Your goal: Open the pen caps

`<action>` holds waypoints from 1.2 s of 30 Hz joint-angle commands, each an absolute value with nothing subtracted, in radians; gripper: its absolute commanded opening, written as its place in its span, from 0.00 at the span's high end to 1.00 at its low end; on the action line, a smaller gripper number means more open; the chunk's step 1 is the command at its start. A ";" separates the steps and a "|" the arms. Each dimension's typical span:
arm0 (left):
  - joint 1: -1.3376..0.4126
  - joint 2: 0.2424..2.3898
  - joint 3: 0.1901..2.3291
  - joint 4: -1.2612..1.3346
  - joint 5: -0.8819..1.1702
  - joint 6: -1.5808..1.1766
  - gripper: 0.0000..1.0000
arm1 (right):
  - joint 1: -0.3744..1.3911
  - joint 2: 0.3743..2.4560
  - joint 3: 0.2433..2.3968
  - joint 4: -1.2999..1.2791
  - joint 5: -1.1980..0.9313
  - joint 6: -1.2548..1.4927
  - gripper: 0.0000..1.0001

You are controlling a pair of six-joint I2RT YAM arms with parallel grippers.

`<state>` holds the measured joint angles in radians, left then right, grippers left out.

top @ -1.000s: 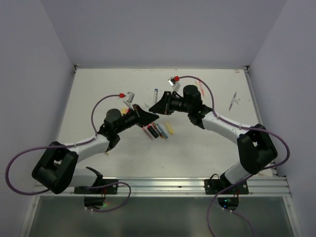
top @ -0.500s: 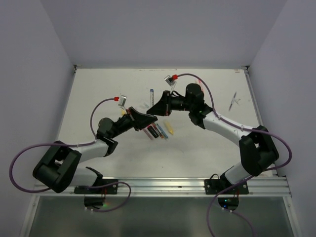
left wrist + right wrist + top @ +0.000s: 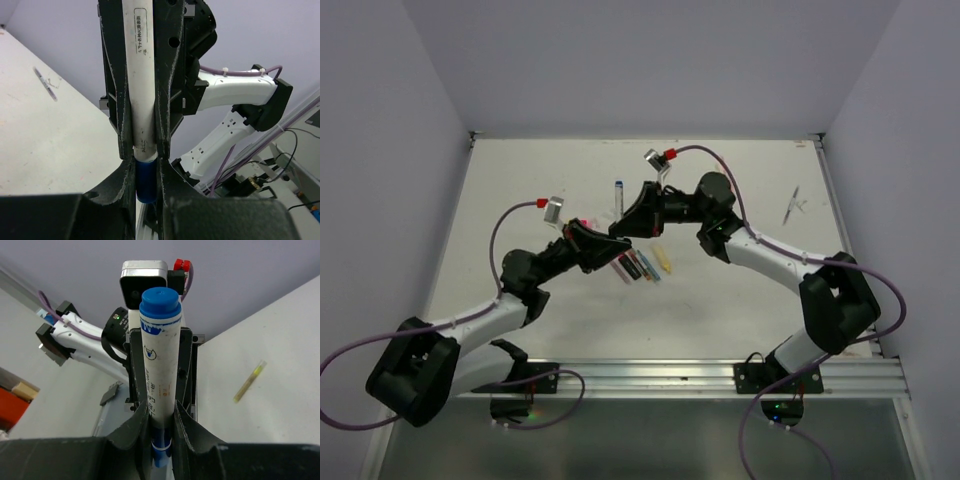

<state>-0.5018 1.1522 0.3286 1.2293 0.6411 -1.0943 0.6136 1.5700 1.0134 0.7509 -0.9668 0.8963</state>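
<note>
A white-barrelled pen (image 3: pixel 140 90) with blue ends is clamped between both grippers above the table. In the left wrist view my left gripper (image 3: pixel 145 165) is shut around its lower blue end (image 3: pixel 145 182), with the right gripper's fingers (image 3: pixel 167 75) flanking the barrel above. My right gripper (image 3: pixel 161 412) is shut on the same pen (image 3: pixel 161 370), and a blue cap (image 3: pixel 160 302) tops it. From above, the left gripper (image 3: pixel 603 245) and right gripper (image 3: pixel 632 222) meet tip to tip and the pen sticks out behind them.
Several loose pens (image 3: pixel 640 265) in pink, black, blue and yellow lie just right of the joined grippers. A grey pen (image 3: pixel 794 205) rests far right, and a yellow pen (image 3: pixel 248 382) shows in the right wrist view.
Both grippers, still joined on the pen, have drifted left and slightly to the front. The left arm has risen higher above the table.
</note>
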 commanded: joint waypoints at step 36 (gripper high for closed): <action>-0.308 1.305 0.773 -0.100 -0.344 -0.675 1.00 | 0.641 1.664 1.290 -0.606 0.207 0.312 1.00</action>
